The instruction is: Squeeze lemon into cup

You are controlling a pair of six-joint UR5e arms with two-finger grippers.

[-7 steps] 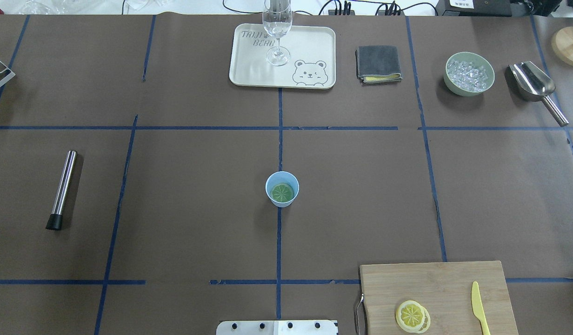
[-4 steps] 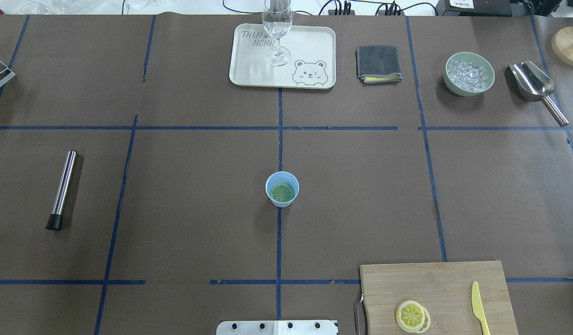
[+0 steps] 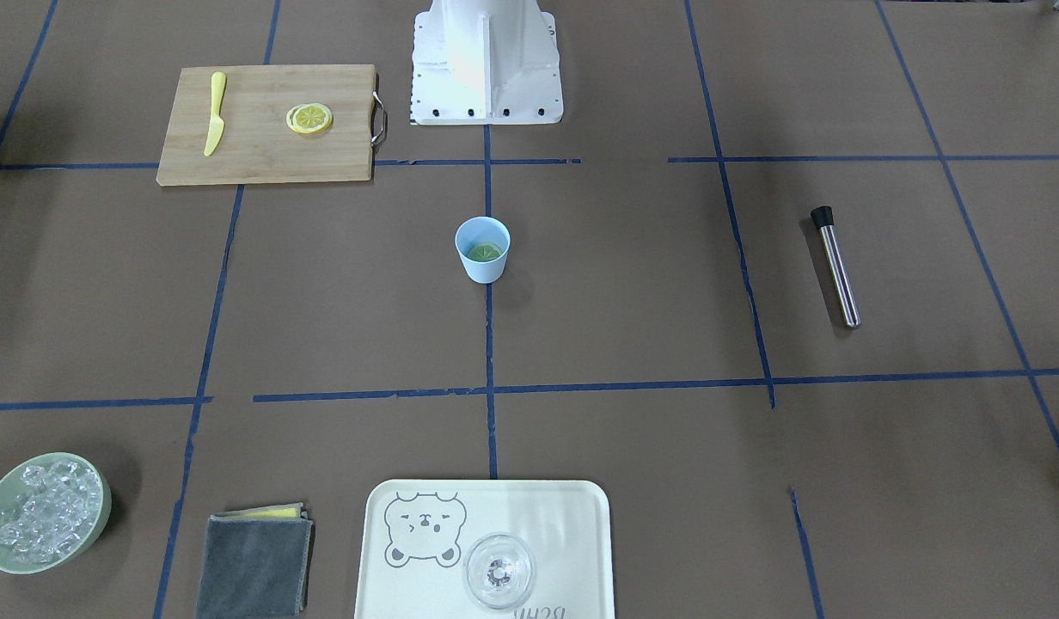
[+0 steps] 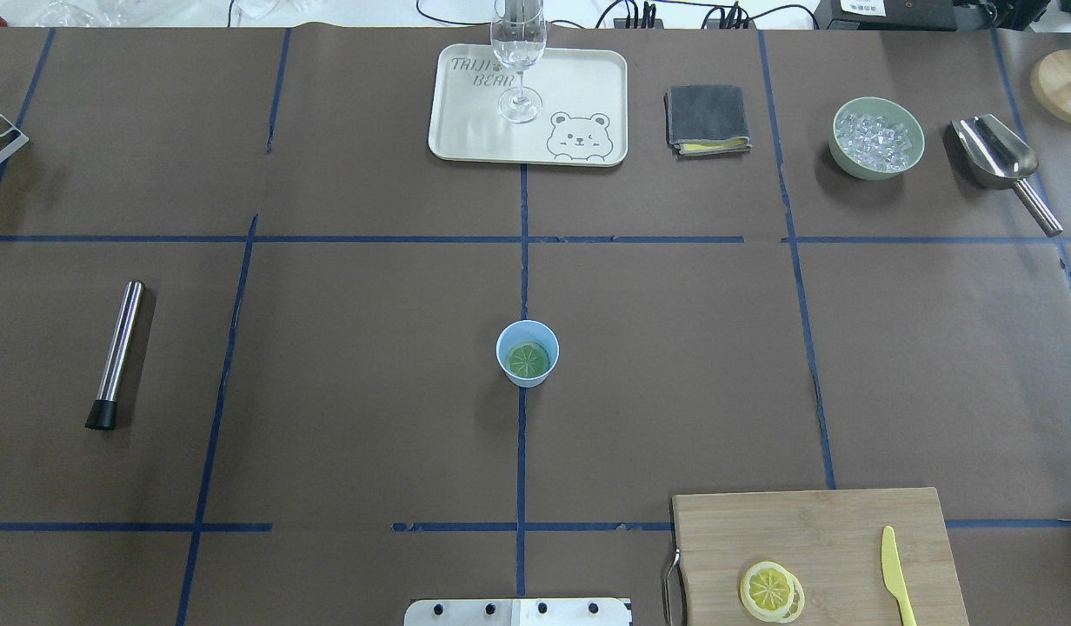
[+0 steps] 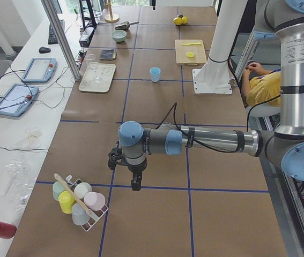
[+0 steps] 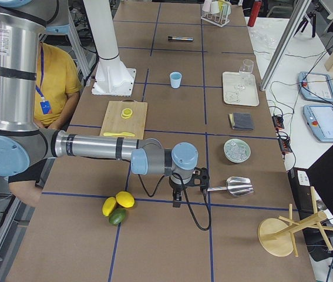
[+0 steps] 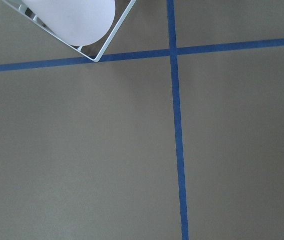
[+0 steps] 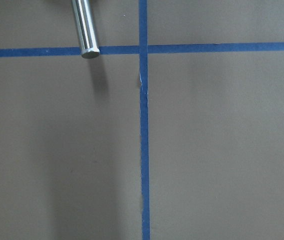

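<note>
The light-blue cup [image 4: 506, 341] stands upright at the table's middle, and also shows in the front view [image 3: 482, 268]. A greenish lemon slice [image 4: 528, 360] lies flat inside it [image 3: 485, 251]. Two more yellow lemon slices [image 4: 770, 591] lie stacked on the wooden cutting board [image 4: 814, 530]. My left gripper [image 5: 135, 184] hangs far off near the cup rack, and I cannot tell if it is open or shut. My right gripper [image 6: 177, 202] hangs far off by the metal scoop, and I cannot tell its state either. Neither wrist view shows fingers.
A yellow knife [image 4: 890, 569] lies on the board. A cream tray [image 4: 579, 87] holds a clear glass [image 4: 518, 52]. A grey cloth [image 4: 708, 117], a green bowl of ice [image 4: 877, 137], a metal scoop [image 4: 1001, 165] and a steel muddler [image 4: 118, 352] lie around. Whole lemons [image 6: 119, 205] sit near the right arm.
</note>
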